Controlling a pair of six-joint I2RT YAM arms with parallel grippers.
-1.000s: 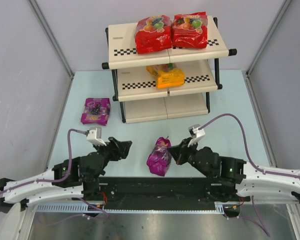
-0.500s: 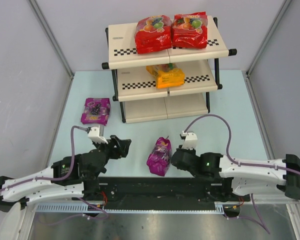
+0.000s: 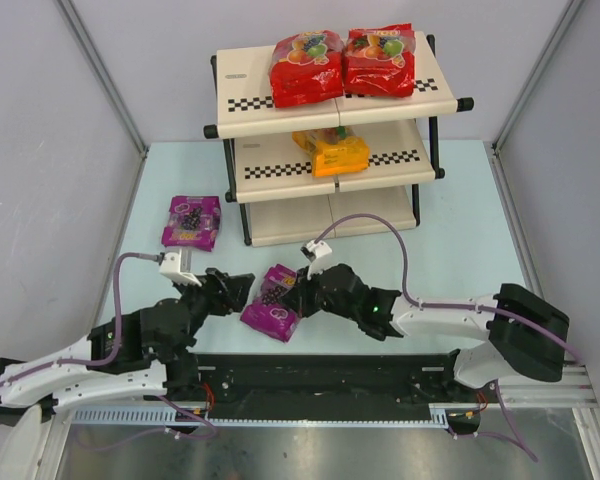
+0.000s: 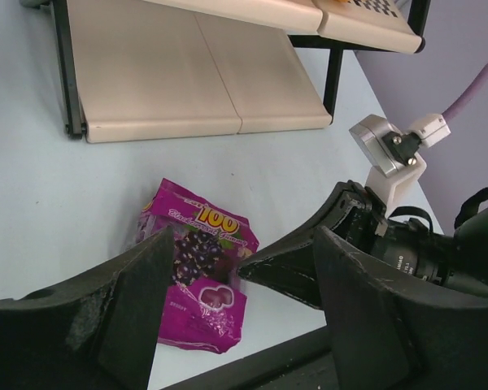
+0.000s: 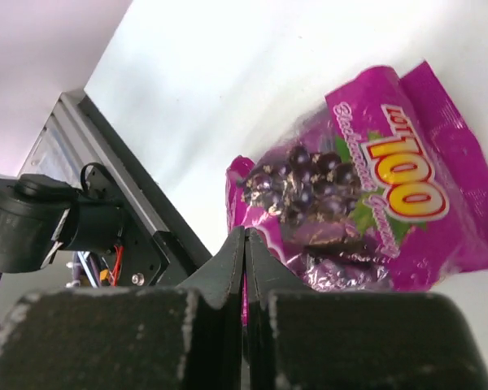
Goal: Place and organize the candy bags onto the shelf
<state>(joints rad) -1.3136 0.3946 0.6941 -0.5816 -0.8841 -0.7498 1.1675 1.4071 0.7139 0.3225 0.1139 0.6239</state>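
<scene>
At the left of the pale blue desk (image 3: 460,230), a loose purple bag (image 3: 191,221) lies flat, label up, just beside the shelf's lower left corner and apart from both arms.

The left gripper (image 3: 235,291) is high over the desk with its jaws standing well apart and nothing between them. In its wrist view the two dark fingers (image 4: 134,309) frame the second purple pouch without touching it.

That purple bag (image 3: 270,308) sits on the desk between the two grippers, in front of the shelf's bottom tier, label up and turned at an angle. Its grape picture and yellow "100" show clearly in both wrist views.

The right gripper (image 3: 288,293) reaches across to the left and is shut at the edge of this bag. Its jaws are pressed together, with nothing caught between them.

Behind stands the shelf (image 3: 250,75). On its top tier the left red bag (image 3: 306,67) and the right red bag (image 3: 380,60) lie side by side, touching. On the middle tier the orange-yellow bag (image 3: 332,150) lies near the centre, partly under the top panel, its front edge reaching the checkered strip.
</scene>
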